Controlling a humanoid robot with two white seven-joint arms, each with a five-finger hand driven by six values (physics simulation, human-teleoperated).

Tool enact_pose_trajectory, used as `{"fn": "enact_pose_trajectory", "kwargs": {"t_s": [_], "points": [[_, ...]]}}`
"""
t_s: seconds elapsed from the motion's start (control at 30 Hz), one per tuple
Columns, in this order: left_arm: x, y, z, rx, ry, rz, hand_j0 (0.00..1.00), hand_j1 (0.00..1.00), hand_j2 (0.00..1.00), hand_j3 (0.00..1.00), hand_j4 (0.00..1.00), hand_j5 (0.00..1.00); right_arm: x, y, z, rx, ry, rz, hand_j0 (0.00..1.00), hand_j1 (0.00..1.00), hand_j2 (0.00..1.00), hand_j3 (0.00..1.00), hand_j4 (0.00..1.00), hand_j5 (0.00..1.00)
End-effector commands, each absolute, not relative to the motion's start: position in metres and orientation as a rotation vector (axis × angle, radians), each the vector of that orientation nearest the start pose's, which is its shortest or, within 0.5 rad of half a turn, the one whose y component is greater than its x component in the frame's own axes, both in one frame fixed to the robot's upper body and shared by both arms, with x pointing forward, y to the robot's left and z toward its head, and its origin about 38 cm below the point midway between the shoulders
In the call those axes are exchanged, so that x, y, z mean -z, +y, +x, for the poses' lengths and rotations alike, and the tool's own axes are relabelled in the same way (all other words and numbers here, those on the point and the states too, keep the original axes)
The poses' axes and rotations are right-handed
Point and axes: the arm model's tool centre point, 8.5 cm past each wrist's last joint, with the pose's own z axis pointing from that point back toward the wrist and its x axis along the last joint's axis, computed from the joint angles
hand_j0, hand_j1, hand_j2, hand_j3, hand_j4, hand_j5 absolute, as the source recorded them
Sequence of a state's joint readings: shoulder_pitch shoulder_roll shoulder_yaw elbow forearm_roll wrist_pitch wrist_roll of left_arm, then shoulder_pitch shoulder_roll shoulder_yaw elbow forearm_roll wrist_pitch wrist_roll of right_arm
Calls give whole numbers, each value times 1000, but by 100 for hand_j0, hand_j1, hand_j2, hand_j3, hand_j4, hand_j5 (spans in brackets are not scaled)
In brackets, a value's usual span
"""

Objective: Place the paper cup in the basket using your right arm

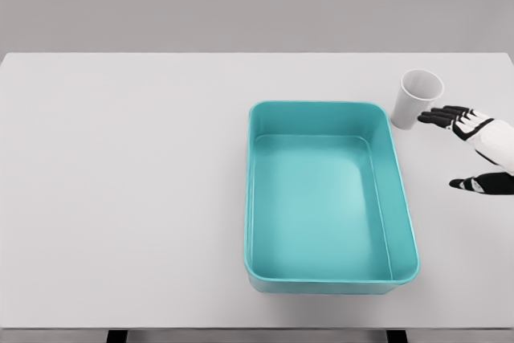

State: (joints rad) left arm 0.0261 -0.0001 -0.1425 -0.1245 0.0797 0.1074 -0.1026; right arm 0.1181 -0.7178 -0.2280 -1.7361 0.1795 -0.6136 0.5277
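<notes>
A white paper cup [417, 98] stands upright on the table, just beyond the far right corner of the teal basket [399, 166]. My right hand [458, 146] comes in from the right edge, open, with its fingers [450, 115] spread and their tips close to the cup's right side, not gripping it. The thumb [474, 184] points left lower down, toward the basket's right wall. The basket is a rectangular tub with nothing in it. My left arm does not show.
The white table [120, 182] stretches wide to the left of the basket. Its front edge runs along the bottom of the picture, its far edge just behind the cup.
</notes>
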Motion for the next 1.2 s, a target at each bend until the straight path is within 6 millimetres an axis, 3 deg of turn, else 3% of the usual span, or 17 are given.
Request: {"fn": "enact_pose_trajectory", "kwargs": {"t_s": [0.0,0.2,0.27,0.3,0.33,0.43,0.57,0.67,0.87,1.07,1.17], "points": [[264,258,14,62,16,-27,100,100,100,100,100,100,-211,-397,313,-1494,-1685,-435,100,100,100,100,100,100],[264,258,14,62,16,-27,100,100,100,100,100,100,-213,-401,314,-1441,-1712,-426,100,100,100,100,100,100],[264,258,14,62,16,-27,100,100,100,100,100,100,-229,-426,316,-1210,-1840,-331,100,100,100,100,100,100],[264,258,14,62,16,-27,100,100,100,100,100,100,-223,-457,319,-971,-1878,-226,100,100,100,100,100,100],[264,258,14,61,16,-27,100,100,100,100,100,100,-222,-472,325,-923,-1829,-224,100,100,100,100,100,100],[264,258,14,62,16,-27,100,100,100,100,100,100,-211,-488,328,-829,-1738,-211,100,100,100,100,100,100],[264,258,14,62,16,-27,100,100,100,100,100,100,-196,-519,344,-572,-1684,-136,100,100,100,100,100,100],[264,258,14,61,16,-27,100,100,100,100,100,100,-170,-508,372,-540,-1609,-63,100,100,100,100,100,100],[264,258,14,62,16,-27,100,100,100,100,100,100,-128,-502,396,-428,-1545,-4,100,100,100,100,100,100],[264,258,14,62,16,-27,100,100,100,100,100,100,-117,-507,420,-294,-1525,21,100,100,100,100,100,100],[264,258,15,62,14,-27,100,100,100,100,100,100,-110,-511,418,-259,-1507,24,100,100,100,100,100,100]]}}
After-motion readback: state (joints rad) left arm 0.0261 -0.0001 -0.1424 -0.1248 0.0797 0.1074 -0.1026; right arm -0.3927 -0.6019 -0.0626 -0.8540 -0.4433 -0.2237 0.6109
